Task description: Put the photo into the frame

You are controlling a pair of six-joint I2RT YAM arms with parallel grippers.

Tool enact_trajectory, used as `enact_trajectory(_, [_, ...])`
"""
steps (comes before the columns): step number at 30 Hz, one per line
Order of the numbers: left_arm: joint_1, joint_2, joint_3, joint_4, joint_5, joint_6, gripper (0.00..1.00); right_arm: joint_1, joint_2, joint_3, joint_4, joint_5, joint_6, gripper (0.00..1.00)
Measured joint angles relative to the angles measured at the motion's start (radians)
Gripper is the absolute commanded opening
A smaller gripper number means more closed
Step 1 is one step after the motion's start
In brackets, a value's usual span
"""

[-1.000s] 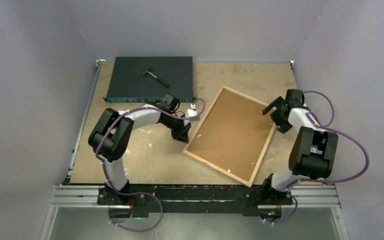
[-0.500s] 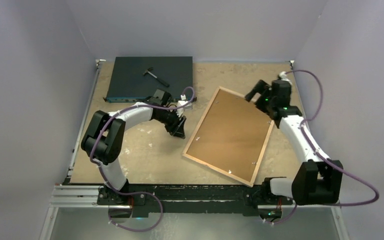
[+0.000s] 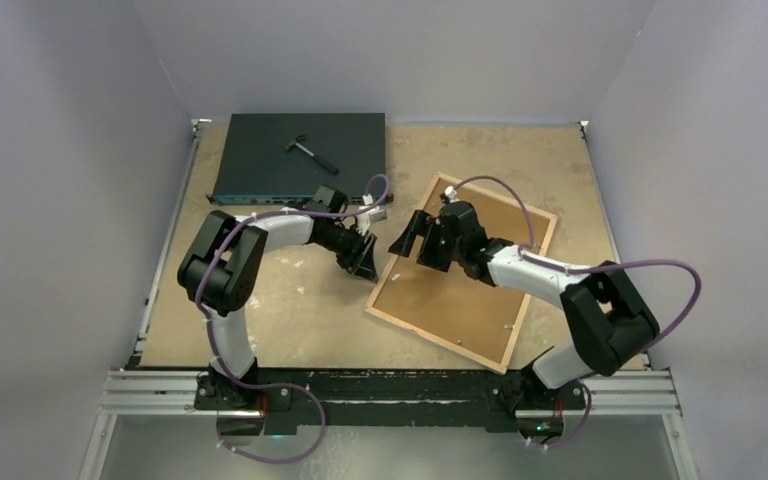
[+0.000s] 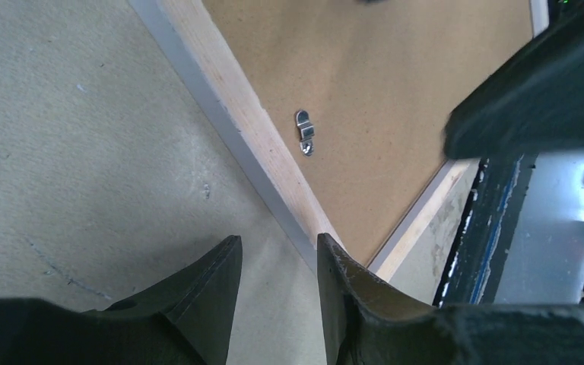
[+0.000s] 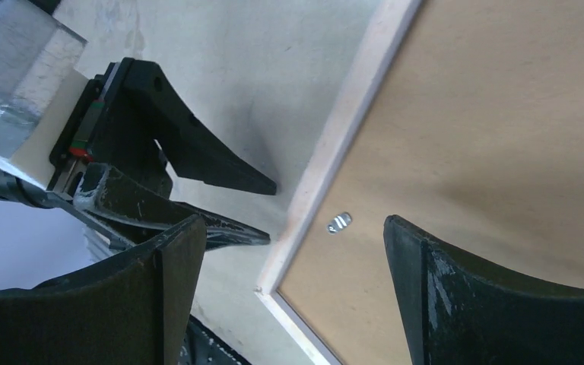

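Opening the face-down frame (image 3: 435, 338), centre: left tool (image 3: 363, 262) part-open, right tool (image 3: 412, 236) wide, both empty; next, probably lift backing board (image 3: 450, 297).

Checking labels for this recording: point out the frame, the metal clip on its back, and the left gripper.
frame (image 3: 438, 338): top view, near wooden rail.
metal clip (image 4: 304, 133): left wrist view, its middle.
left gripper (image 4: 276, 247): left wrist view, gap between fingertips.
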Motion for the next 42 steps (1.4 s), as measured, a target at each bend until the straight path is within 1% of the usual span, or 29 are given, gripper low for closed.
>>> enact_trajectory(6, [-0.002, 0.003, -0.002, 0.035, 0.031, -0.021, 0.3, 0.06, 0.083, -0.02, 0.107, -0.027, 0.085, 0.87])
enact_trajectory(12, [-0.004, 0.013, -0.024, 0.053, 0.035, -0.029, 0.25, 0.077, 0.103, -0.07, 0.169, -0.051, 0.165, 0.87])
enact_trajectory(23, [-0.006, 0.013, -0.026, 0.059, 0.044, -0.03, 0.21, 0.08, 0.102, -0.122, 0.26, -0.056, 0.258, 0.86])
enact_trajectory(42, [-0.007, 0.013, -0.03, 0.062, 0.05, -0.032, 0.19, 0.093, 0.155, -0.099, 0.316, -0.063, 0.275, 0.83])
